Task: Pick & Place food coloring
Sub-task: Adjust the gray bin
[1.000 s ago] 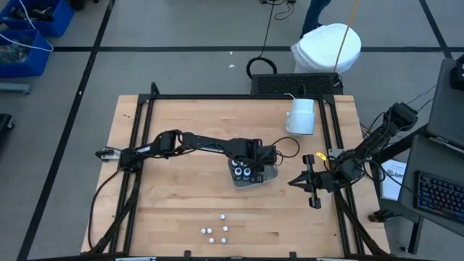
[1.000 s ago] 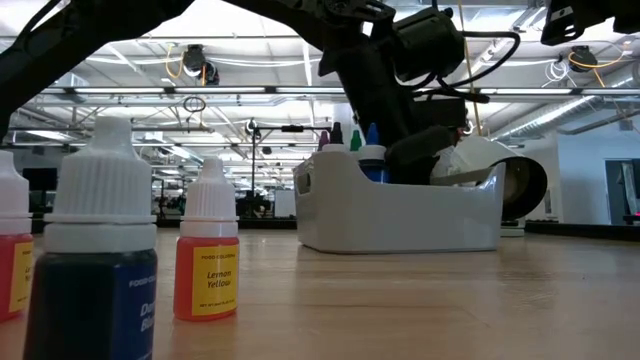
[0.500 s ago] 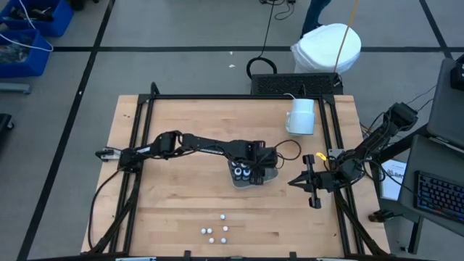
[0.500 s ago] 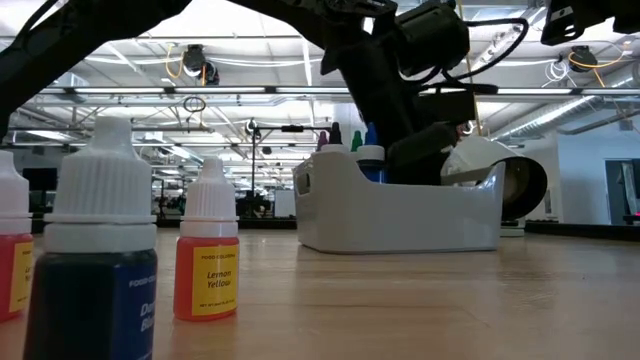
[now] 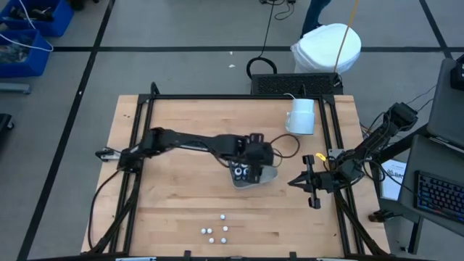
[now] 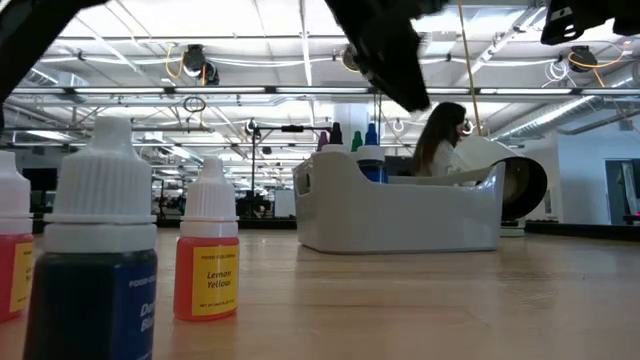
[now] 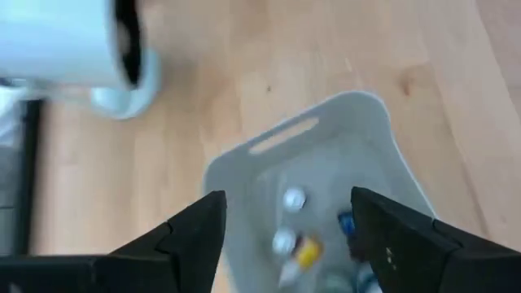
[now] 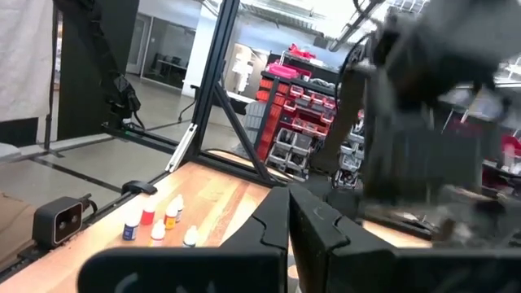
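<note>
left gripper (image 7: pixel 286 236) now higher above tray (image 7: pixel 244 175)

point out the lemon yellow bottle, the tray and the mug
lemon yellow bottle (image 6: pixel 207 280), low view, on its yellow label
tray (image 6: pixel 400 215), low view, on its near side wall
mug (image 5: pixel 301 116), high view, on its white side

Several white-capped dropper bottles (image 7: pixel 294 198) of food coloring lie jumbled directly below the left gripper (image 7: pixel 286 230), between its spread fingers, one with a yellow body. More dropper bottles sit just beside that gripper. Six more bottles (image 5: pixel 218 230) stand upright well apart from it, among them a lemon yellow one (image 6: pixel 207 243) and a dark blue one (image 6: pixel 92 254).
</note>
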Available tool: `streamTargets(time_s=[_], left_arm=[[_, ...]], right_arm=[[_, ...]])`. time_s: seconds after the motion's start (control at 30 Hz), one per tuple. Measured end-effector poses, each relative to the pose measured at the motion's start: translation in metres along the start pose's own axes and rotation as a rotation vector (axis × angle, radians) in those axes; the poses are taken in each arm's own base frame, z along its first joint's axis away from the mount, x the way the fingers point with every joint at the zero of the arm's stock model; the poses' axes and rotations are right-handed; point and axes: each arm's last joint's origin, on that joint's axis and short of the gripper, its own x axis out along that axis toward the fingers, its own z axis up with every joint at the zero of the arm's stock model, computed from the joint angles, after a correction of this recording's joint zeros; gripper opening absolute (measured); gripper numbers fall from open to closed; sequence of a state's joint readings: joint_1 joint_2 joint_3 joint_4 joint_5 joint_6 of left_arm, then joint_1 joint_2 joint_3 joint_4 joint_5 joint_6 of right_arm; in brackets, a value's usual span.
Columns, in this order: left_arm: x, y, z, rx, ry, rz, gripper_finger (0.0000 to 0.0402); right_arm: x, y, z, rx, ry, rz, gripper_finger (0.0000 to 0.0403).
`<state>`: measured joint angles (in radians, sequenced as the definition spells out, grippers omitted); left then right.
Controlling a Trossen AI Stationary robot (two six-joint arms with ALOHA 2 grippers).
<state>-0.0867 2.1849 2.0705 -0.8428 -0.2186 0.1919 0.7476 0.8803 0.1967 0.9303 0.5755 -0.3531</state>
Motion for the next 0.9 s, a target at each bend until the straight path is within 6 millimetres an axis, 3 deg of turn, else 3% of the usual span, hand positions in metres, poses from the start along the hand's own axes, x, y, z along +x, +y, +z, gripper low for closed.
streamTargets(time_s=[0.13, 0.3, 0.53, 0.63, 0.77, 0.9], left_arm=[[-0.039, -0.014, -0.010, 0.015, 0.127, 0.013, 0.0222], [-0.080, -0.035, -0.017, 0.043, 0.159, 0.020, 0.0139], [-0.085, -0.068, -0.061, 0.036, 0.161, -0.037, 0.0016], [-0.090, -0.080, -0.085, -0.019, 0.073, -0.049, 0.0009], [-0.093, -0.091, -0.115, -0.171, -0.050, -0.041, 0.0005], [-0.081, -0.104, -0.141, -0.312, -0.103, -0.018, 0.0006]], right_arm=[[0.000, 0.000, -0.001, -0.004, 0.006, 0.002, 0.0000], [0.000, 0.000, -0.002, 0.016, 0.016, 0.001, 0.0000], [0.000, 0.001, -0.004, 0.058, 0.040, 0.004, 0.0000], [0.000, 0.001, -0.010, 0.073, 0.110, -0.066, 0.0000], [-0.003, -0.005, -0.022, 0.088, 0.238, -0.313, 0.0000], [-0.003, -0.009, -0.027, 0.129, 0.267, -0.405, 0.0000]])
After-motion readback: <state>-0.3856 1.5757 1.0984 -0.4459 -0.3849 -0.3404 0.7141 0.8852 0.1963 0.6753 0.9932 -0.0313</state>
